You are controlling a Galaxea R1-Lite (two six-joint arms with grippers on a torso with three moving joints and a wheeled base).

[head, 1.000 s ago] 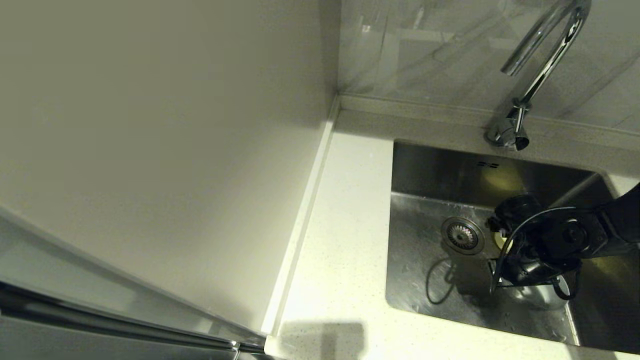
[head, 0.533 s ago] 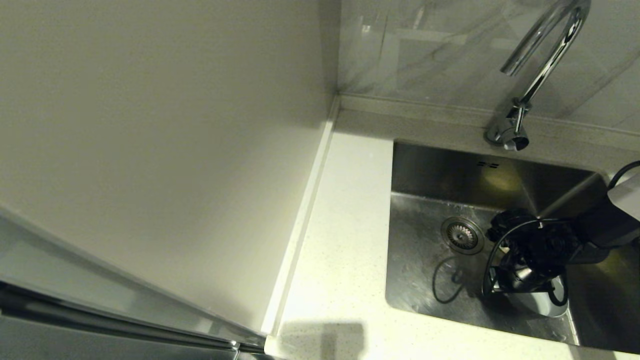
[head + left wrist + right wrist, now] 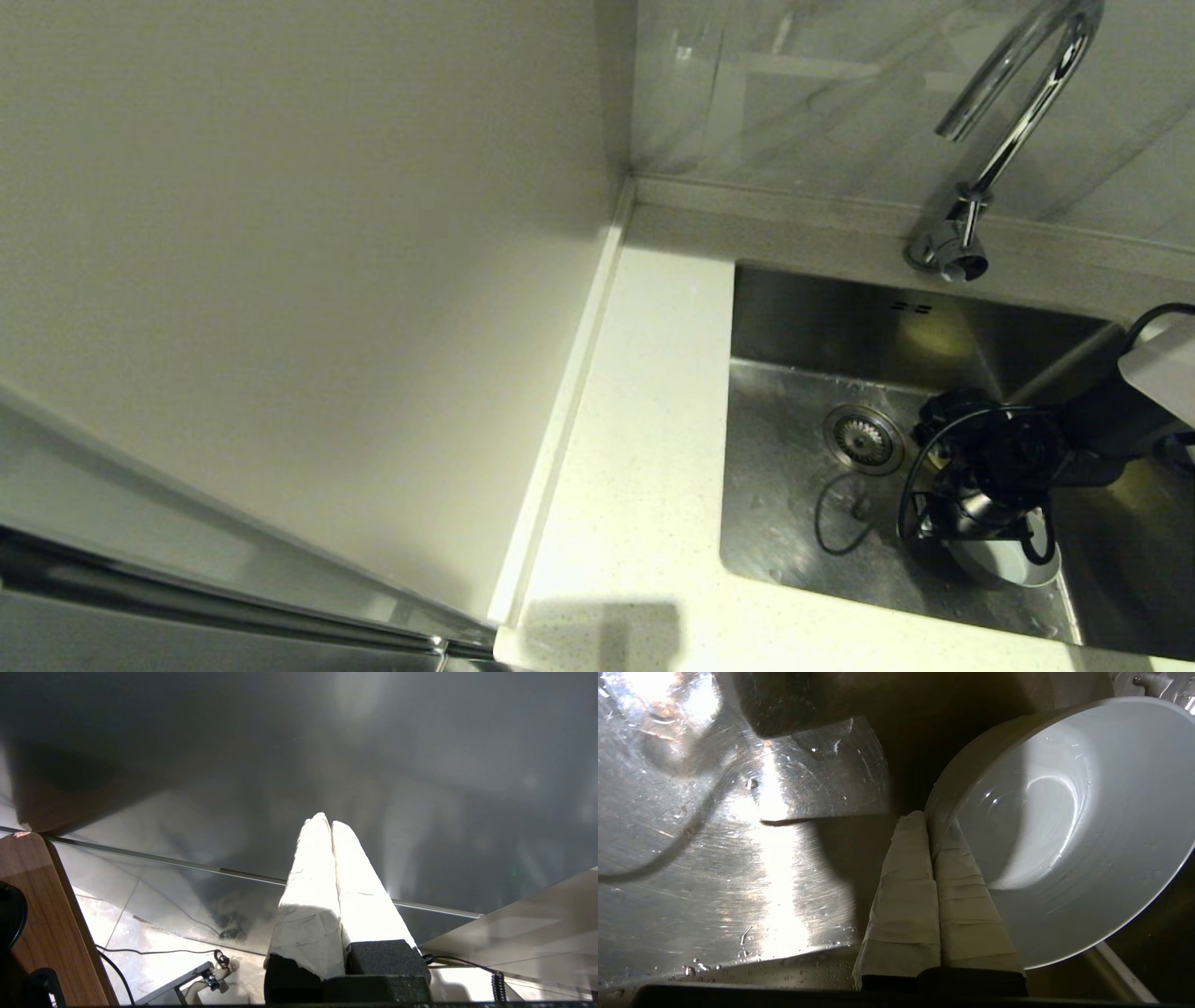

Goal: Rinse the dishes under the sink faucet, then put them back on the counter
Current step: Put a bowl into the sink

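My right gripper (image 3: 930, 821) is shut on the rim of a white bowl (image 3: 1064, 826), with one finger inside and one outside. The bowl is tilted and wet, low in the sink (image 3: 794, 504) near its front wall. In the head view the bowl (image 3: 1013, 562) peeks out under the black right wrist (image 3: 990, 467), to the right of the drain strainer (image 3: 864, 440). The chrome faucet (image 3: 1004, 140) stands behind the basin, no water running. The other white bowl and the yellow bowl are hidden. My left gripper (image 3: 327, 821) is parked out of the head view, shut and empty.
The speckled counter (image 3: 644, 448) runs along the sink's left side, bounded on the left by a smooth off-white panel (image 3: 308, 280). Two overflow slots (image 3: 908, 307) sit in the sink's back wall. A black cable (image 3: 920, 485) loops off the right wrist.
The right wrist has turned and sunk towards the sink's front wall, its white forearm coming into view at the right. The white bowl stays in the gripper, a little lower.
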